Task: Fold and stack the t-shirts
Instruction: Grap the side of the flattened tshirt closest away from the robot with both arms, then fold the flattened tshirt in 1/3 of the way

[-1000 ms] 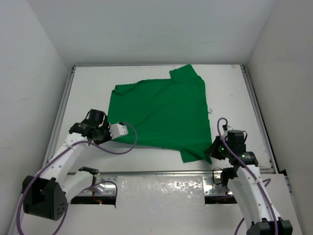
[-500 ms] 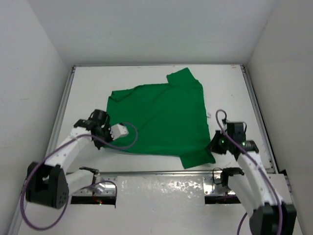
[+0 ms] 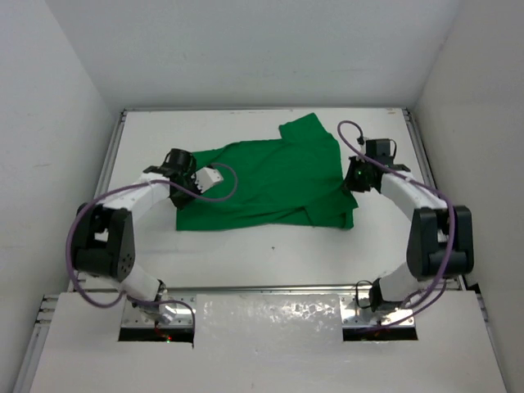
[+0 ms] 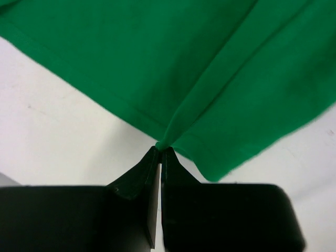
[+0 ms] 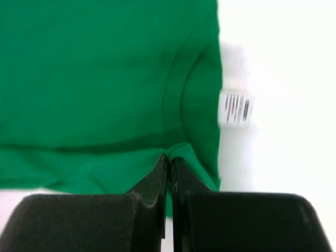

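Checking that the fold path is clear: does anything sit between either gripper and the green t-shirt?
Nothing visible does. The left gripper and the right gripper are each shut directly on an edge of the t-shirt.

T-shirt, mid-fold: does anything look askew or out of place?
Mildly. The t-shirt is rumpled rather than flat: a sleeve flap juts from the near-right fold, and a white barcode tag sticks out past the shirt's edge. The left pincer and right pincer each pinch cloth; no damage shows.
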Motion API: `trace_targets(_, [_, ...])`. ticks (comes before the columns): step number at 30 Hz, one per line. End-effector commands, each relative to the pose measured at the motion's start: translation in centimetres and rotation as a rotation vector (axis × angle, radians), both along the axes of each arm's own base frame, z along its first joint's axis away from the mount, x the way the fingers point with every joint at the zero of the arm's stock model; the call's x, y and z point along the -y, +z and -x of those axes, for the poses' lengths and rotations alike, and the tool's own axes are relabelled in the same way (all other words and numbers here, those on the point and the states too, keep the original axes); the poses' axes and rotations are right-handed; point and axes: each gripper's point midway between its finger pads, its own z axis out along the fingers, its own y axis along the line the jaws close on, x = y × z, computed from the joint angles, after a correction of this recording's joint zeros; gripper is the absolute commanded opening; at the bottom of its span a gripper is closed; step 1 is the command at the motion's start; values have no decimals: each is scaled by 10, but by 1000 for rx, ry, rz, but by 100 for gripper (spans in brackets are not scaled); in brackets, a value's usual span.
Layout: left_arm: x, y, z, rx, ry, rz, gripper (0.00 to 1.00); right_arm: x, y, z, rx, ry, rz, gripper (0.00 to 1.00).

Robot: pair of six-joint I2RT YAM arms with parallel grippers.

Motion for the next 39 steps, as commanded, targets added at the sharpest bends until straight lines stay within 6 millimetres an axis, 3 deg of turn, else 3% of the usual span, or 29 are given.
trace_targets(1, [-9,6,-37,61,74,-6,0,9,16,-44,92,16,63,0])
trace_targets(2, [-12,7,-41,65,90,-3,0,10,7,-48,68,12,66,0])
trace_targets(4, [-23,12,-55,89,134,-19,0,12,10,-61,78,6,75,0])
trace_targets(6, [-27,17,-62,106,154,-25,0,10,2,-66,57,15,67,0])
trace_targets(10, [-32,21,-71,128,168,-47,0,0,7,-81,62,49,25,0])
trace_targets(14, [-34,23,-79,147,174,-57,0,-3,2,-80,48,57,7,0])
trace_targets(22, [-38,1,-83,92,182,-91,0,-12,-15,-70,-22,87,-39,0])
trace_targets(31, [-39,-2,-87,96,198,-92,2,-20,-9,-70,-6,82,-60,0])
trace_targets(33, [-39,-5,-87,85,218,-89,16,-18,-13,-74,-20,73,-51,14])
trace_targets(34, [-39,-2,-90,91,231,-84,24,-16,-15,-75,-29,68,-42,26])
trace_targets(35, [-40,-4,-90,81,242,-82,34,-14,-17,-78,-49,64,-28,52])
trace_targets(38, [-51,9,-102,92,368,-20,41,9,-16,-86,-99,32,87,70])
trace_targets(39, [-56,13,-104,81,403,11,42,17,-12,-87,-107,30,116,71])
